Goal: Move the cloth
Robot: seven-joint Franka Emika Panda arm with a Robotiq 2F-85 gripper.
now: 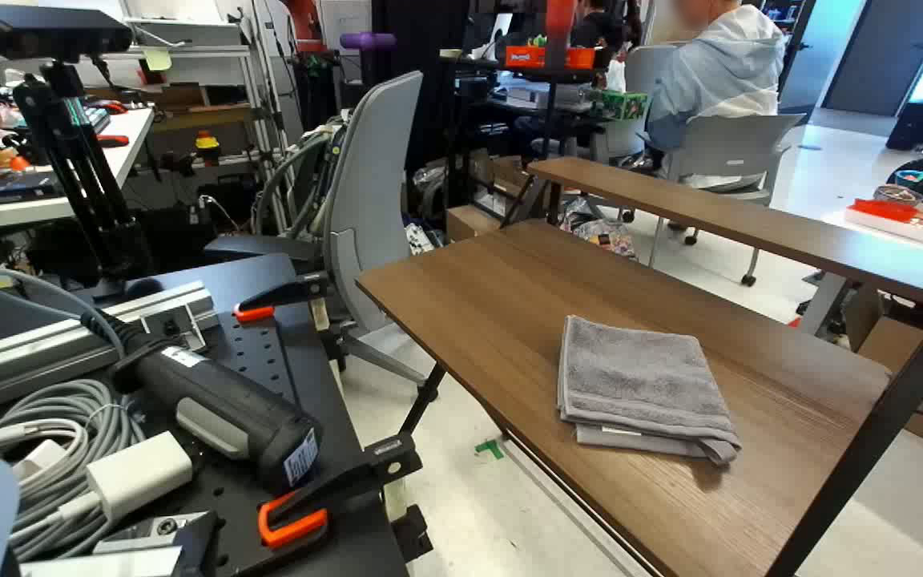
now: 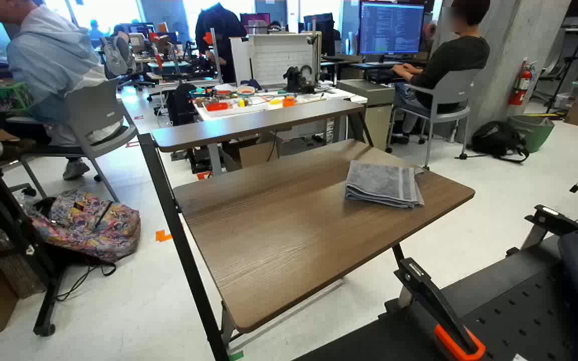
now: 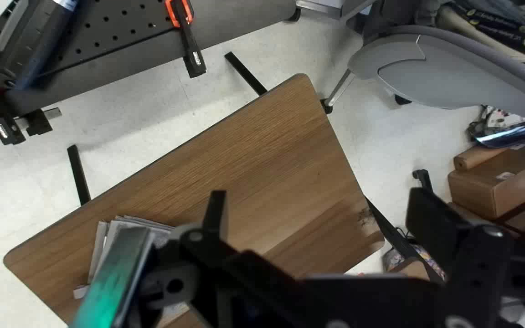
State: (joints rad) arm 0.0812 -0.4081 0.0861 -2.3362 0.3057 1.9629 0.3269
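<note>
Reaching for the cloth (image 1: 642, 378) seems to be the step in hand; it lies folded near one end of the table (image 1: 461, 288), not yet lifted. In the wrist view the gripper (image 3: 319, 200) has its fingers (image 3: 217, 214) wide apart, holding nothing, with the cloth off to one side, partly hidden. Next, I judge, the gripper must shift across, descend, and pinch the layered edge firmly.
</note>
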